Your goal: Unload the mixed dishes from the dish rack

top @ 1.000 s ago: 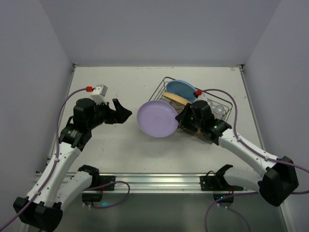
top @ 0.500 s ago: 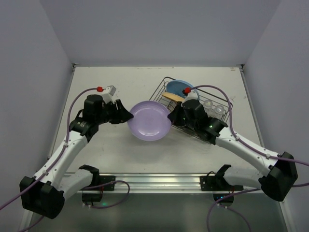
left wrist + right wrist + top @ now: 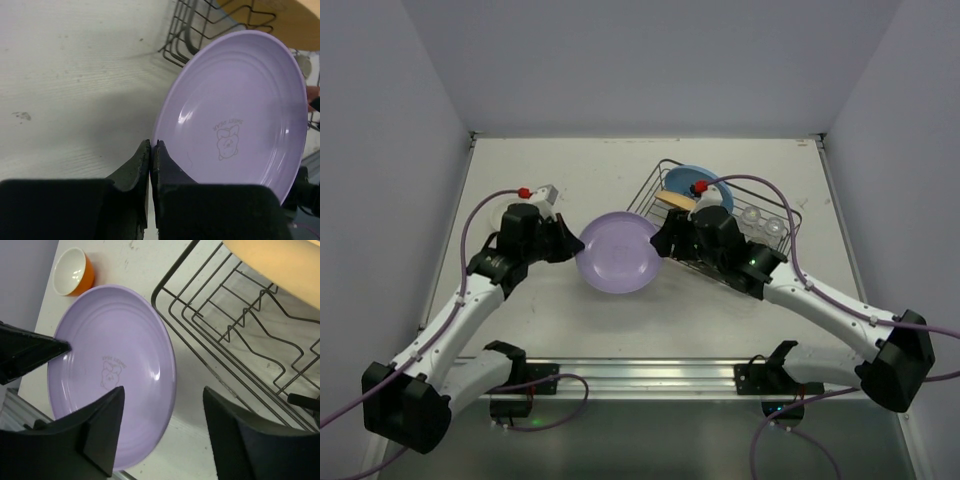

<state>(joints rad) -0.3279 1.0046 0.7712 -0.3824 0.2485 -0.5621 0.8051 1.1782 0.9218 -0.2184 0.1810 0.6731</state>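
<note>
**Lilac plate on the L claw alone, next to be set down**

L claw (image 3: 151, 150) is clenched on the near rim of the lilac plate (image 3: 235, 115). The thin edge is pinched right at the fingertips, and the rest of the plate fans out ahead and to the right of them. The plate is tilted, face toward the wrist cam, and looks clear of the table (image 3: 540, 170).

R claw (image 3: 162, 390) is released. Its fingers stand well apart on either side of the plate's opposite rim w/ no pinch on it. The dish rack (image 3: 225, 340) sits just beside and behind this claw, w/ a tan plate (image 3: 275, 265) in it. An orange bowl (image 3: 72, 271) stands on the table beyond the plate's far edge from the R claw.

Step in hand, as I read it: handover, w/ the L claw taking the plate to a free spot.

How to do it well:
- Back the R claw straight off along the plate's plane, fingers wide, so neither one clips the rim.
- Grip is a tip pinch on one edge w/ a long overhang, so the plate can pivot. Move the L claw slowly, no wrist snaps.
- Level the plate low over the table before the L claw opens.
- Keep the path away from the bowl and the rack corner.
</note>
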